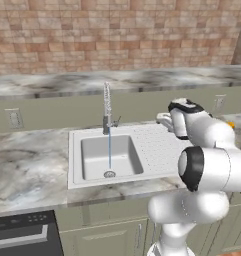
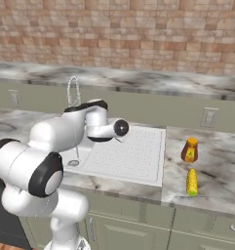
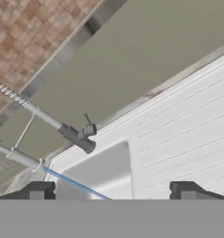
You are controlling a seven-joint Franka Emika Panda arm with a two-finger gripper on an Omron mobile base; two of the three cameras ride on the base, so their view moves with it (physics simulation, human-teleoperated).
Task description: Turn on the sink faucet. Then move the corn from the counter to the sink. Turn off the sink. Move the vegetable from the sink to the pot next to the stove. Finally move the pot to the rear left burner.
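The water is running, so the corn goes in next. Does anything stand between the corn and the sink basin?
Nothing visible does. The corn lies near the counter's front edge, right of the sink; only the sink's flat ribbed drainboard separates it from the basin. The small orange bottle stands behind the corn, off that path. The open gripper hangs over the drainboard.

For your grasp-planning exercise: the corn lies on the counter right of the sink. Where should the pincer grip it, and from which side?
Probably the middle of the corn, from above: it lies flat, its length running toward the bottle, so close across its width.
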